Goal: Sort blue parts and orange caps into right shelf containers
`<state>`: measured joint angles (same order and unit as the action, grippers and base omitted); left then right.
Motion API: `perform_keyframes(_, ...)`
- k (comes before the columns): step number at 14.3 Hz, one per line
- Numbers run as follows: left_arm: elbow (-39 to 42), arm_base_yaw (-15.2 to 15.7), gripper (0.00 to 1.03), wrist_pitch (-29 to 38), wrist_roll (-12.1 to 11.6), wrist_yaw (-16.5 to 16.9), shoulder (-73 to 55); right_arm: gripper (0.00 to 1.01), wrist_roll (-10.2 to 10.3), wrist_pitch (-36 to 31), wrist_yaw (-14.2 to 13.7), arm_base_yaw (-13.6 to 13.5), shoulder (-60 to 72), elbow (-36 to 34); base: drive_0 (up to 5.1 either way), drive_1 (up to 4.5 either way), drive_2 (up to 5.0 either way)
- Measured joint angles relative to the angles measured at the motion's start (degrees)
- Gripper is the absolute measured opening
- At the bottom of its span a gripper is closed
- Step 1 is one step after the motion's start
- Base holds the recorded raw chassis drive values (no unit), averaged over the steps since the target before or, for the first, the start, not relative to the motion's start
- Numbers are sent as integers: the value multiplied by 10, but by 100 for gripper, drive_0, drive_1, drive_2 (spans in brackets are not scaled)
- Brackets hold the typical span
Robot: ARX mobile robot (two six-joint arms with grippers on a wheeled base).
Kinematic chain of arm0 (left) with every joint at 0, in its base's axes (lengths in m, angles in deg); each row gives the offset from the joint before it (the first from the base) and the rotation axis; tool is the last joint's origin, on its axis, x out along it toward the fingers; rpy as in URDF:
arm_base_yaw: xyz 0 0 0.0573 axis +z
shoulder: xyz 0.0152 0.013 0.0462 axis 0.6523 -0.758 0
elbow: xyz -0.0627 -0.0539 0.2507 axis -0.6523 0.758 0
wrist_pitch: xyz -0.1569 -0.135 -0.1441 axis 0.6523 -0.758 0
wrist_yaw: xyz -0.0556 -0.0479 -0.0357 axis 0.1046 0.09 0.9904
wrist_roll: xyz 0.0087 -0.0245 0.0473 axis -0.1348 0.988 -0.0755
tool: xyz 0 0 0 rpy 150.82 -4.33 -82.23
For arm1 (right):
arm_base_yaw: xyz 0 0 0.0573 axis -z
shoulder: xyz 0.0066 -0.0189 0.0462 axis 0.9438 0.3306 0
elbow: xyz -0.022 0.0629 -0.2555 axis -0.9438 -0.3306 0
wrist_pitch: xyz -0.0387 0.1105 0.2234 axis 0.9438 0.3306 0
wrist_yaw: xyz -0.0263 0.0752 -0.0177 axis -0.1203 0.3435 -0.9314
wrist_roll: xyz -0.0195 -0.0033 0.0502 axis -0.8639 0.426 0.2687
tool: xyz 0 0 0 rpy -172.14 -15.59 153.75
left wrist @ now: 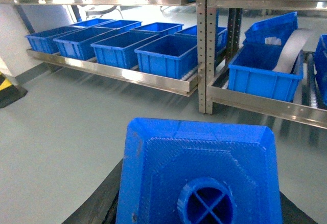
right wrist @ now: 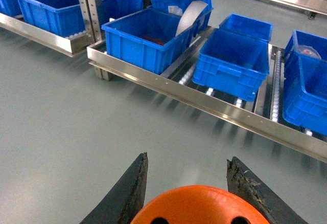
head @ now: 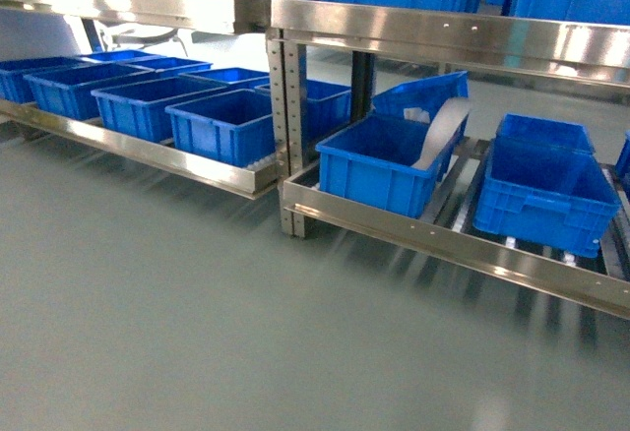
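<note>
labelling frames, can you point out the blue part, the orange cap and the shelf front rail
blue part [left wrist: 199,178], left wrist view, on its textured top face
orange cap [right wrist: 196,206], right wrist view, on its rounded top between the fingers
shelf front rail [head: 463,249], head view, on the shiny steel strip

Counts, all views combined:
- blue part [left wrist: 199,175]: 1, seen in the left wrist view.
- orange cap [right wrist: 196,206]: 1, seen in the right wrist view.
- right shelf containers [right wrist: 232,63]: at least 5 crates in the right wrist view.
- left-bay crates [left wrist: 171,55]: 6 visible.
</note>
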<state>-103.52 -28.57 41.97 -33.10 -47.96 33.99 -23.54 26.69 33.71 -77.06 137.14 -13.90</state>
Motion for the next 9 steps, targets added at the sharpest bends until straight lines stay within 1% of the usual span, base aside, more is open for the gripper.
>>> perform_keyframes(9,0,0,45,0,0,0,0,41,0,0,0,0,0,0,-150,-150,-150)
